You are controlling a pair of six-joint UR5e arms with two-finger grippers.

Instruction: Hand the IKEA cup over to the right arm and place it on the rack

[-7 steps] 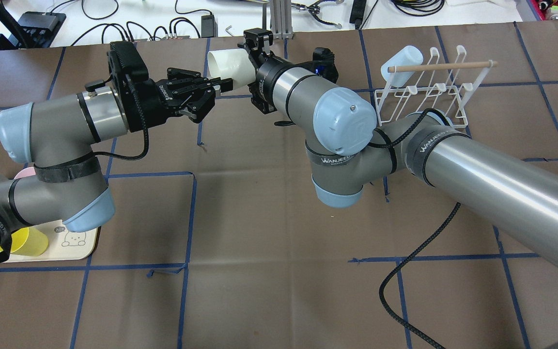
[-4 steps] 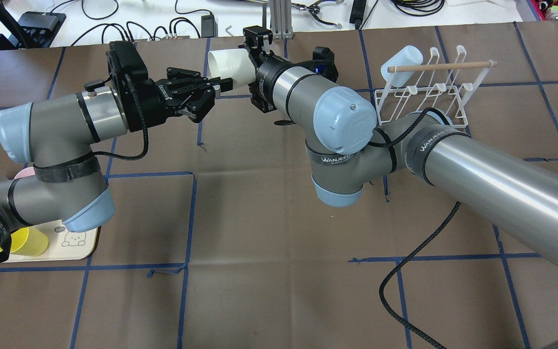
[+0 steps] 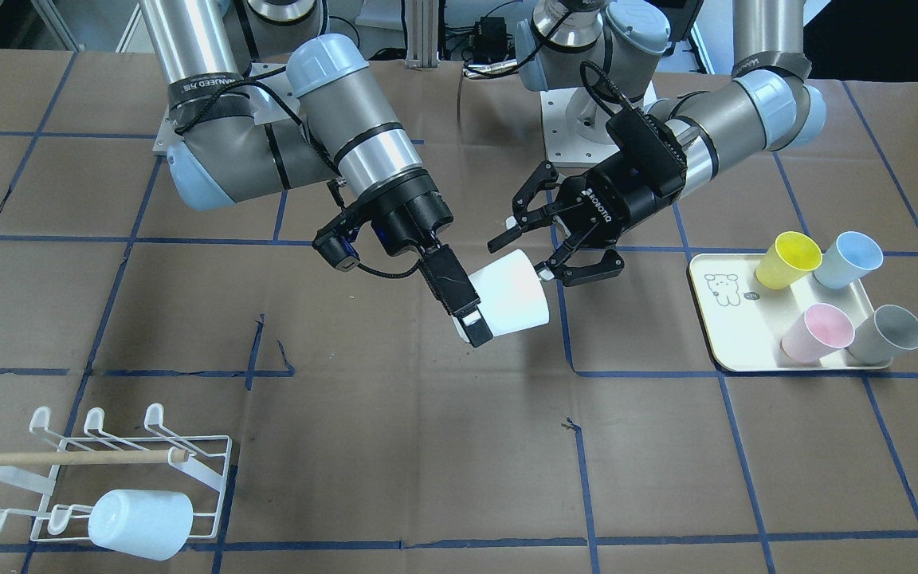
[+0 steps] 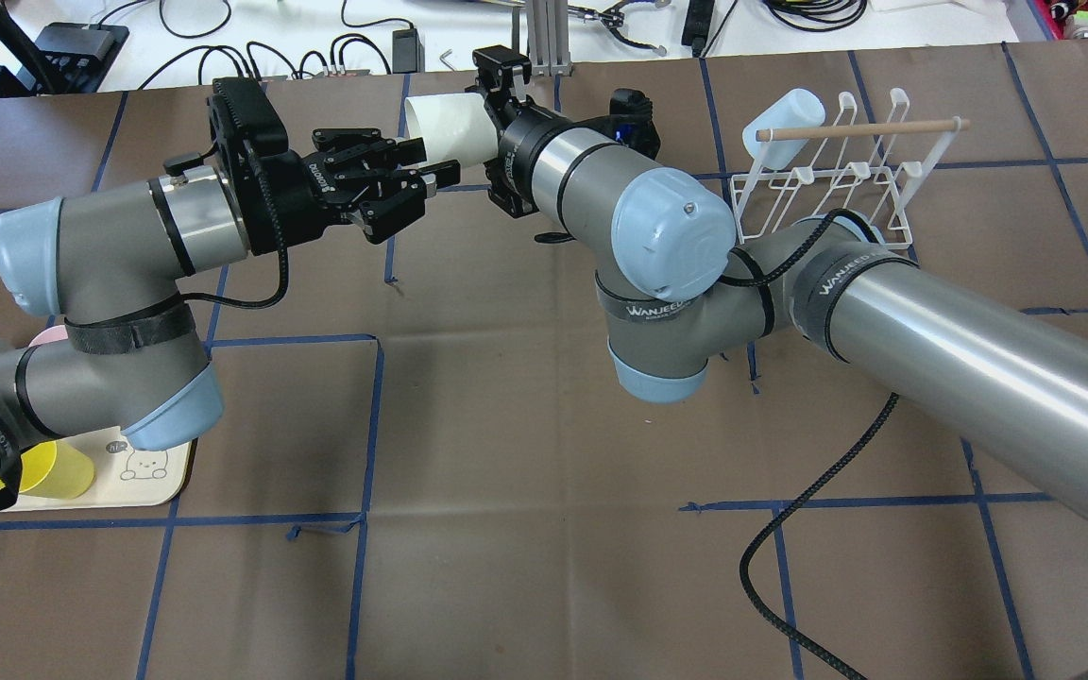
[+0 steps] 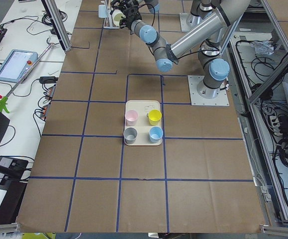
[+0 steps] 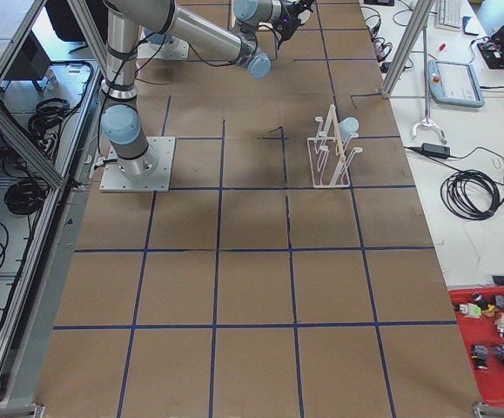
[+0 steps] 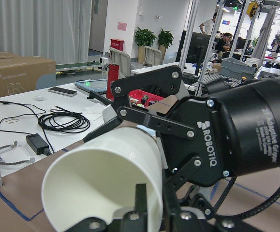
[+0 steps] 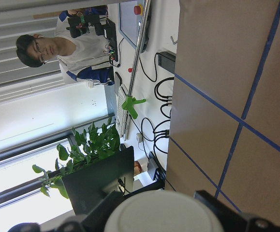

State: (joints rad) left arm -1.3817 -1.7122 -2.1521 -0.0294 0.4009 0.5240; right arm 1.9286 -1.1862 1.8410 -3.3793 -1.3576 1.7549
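The white IKEA cup (image 3: 511,296) hangs on its side above the table's middle, mouth (image 4: 423,121) turned toward my left arm. My right gripper (image 3: 481,307) is shut on the cup's walls near its base; one finger with a white pad (image 3: 475,325) shows, the other is hidden behind the cup. My left gripper (image 3: 521,253) is open, its fingers spread at the cup's rim; I cannot tell whether they touch it. In the left wrist view the cup's open mouth (image 7: 98,186) fills the front. The white wire rack (image 3: 196,462) stands apart from both grippers.
A pale cup (image 3: 140,522) sits on the rack's near row, under the wooden dowel (image 3: 68,458). A cream tray (image 3: 718,327) by my left arm holds yellow (image 3: 786,259), blue (image 3: 848,259), pink (image 3: 817,331) and grey (image 3: 889,333) cups. A black cable (image 4: 790,529) trails across the table.
My left gripper's fingers have spread a little wider at the cup's rim. The cup and right gripper have stayed in place.
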